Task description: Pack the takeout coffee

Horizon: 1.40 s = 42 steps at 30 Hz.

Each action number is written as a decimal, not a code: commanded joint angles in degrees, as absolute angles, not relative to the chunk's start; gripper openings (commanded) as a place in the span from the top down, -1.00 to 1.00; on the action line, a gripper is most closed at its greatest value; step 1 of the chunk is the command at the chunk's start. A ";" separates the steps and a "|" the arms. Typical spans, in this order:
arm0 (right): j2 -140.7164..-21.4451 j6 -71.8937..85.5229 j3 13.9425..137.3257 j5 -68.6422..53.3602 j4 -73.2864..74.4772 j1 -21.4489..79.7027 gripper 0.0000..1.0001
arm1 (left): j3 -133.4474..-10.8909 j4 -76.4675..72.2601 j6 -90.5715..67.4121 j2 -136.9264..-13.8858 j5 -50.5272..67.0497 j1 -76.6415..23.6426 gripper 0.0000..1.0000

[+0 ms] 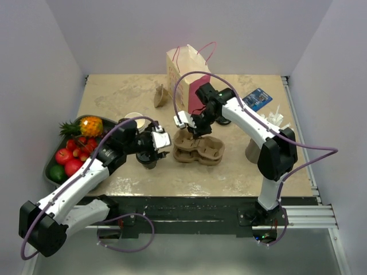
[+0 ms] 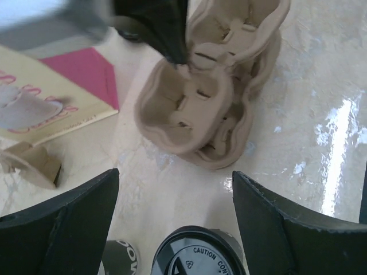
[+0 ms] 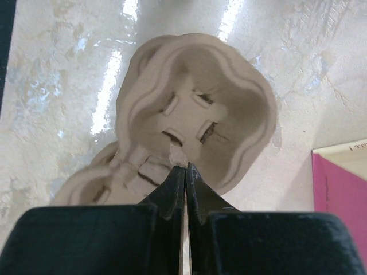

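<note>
Pinching together on the centre tab of the carrier, the right gripper seems to steady it. The left gripper gapes over the coffee, which stands unpacked on the table beside the carrier. Grasping and seating remain.

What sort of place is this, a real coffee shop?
Most likely a robot test cell dressed as a takeout counter, not a real shop. Two arms are bolted to the table edge, plain walls close it in, and the props are a pulp cup carrier, paper bag and fruit tray.
</note>
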State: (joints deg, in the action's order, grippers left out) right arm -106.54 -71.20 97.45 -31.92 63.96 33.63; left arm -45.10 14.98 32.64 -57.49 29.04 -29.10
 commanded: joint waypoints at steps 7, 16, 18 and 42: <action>-109.25 -64.51 100.99 -39.19 65.13 32.69 1.00 | -37.62 7.93 49.04 -56.41 32.44 -39.10 -0.71; -109.07 -59.86 99.67 -40.17 61.61 32.61 1.00 | -38.76 -10.71 53.17 -69.85 31.20 -46.14 -0.74; -109.07 -58.98 99.49 -40.17 61.00 32.52 1.00 | -39.20 -13.43 53.87 -71.88 31.64 -47.02 -0.74; -108.45 -55.11 107.92 -44.38 65.47 29.10 1.00 | -40.08 -19.95 47.47 -85.95 31.11 -48.95 -0.74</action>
